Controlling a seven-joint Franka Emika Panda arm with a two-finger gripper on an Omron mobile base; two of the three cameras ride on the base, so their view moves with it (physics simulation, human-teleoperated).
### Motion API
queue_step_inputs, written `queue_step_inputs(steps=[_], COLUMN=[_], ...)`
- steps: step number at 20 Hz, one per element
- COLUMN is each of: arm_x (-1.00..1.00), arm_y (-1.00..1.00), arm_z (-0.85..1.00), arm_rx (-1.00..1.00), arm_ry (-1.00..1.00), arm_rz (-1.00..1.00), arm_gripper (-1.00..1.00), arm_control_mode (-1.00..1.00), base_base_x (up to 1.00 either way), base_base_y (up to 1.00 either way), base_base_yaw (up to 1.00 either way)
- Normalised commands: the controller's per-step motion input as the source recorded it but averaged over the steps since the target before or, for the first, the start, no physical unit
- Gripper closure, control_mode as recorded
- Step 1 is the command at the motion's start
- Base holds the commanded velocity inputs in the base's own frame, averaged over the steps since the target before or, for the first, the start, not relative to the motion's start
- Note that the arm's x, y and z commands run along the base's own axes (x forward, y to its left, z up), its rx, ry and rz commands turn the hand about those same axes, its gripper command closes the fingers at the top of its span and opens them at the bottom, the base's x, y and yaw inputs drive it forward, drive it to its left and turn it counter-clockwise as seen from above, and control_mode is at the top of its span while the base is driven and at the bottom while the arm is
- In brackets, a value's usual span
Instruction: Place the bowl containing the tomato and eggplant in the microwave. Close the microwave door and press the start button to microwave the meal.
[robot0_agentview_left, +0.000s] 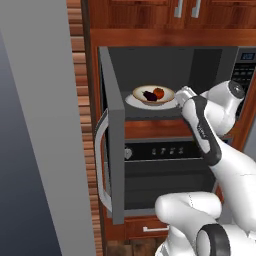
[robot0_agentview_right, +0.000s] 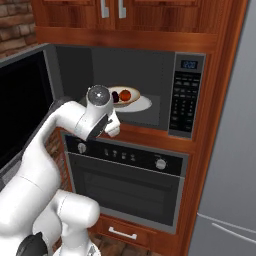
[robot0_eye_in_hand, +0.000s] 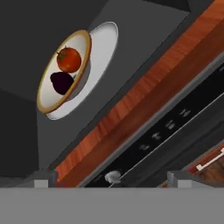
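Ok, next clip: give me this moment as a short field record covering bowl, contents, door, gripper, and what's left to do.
bowl: bowl sits inside the microwave on the white turntable
contents: tomato and eggplant side by side in the bowl
door: microwave door swung wide open to the left
gripper: gripper open, empty, at the cavity's front, clear of the bowl
remaining: close the door, press start on the keypad panel

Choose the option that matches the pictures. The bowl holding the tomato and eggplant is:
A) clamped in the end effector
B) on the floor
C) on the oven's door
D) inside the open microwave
D: the bowl sits on the white turntable inside the microwave, whose door is open.
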Motion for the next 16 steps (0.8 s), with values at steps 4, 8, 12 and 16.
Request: queue_step_inputs(steps=[4,8,12,16], arm_x=[-0.70,-0.47,-0.43,-0.28], arm_y=[0.12,0.00,0.00,0.01], arm_z=[0.06,0.03,0.01,0.01], arm_rx=[-0.30,-0.15,-0.10,-0.15], arm_ry=[0.00,-0.02,-0.01,0.00], arm_rz=[0.18,0.06,0.03,0.02], arm_gripper=[-1.00,-1.00,-1.00,-1.00], arm_control_mode=[-1.00,-1.00,-1.00,-1.00], base_base_x=[0.00,0.00,0.00,0.00], base_base_y=[0.00,0.00,0.00,0.00], base_base_yaw=[0.00,0.00,0.00,0.00])
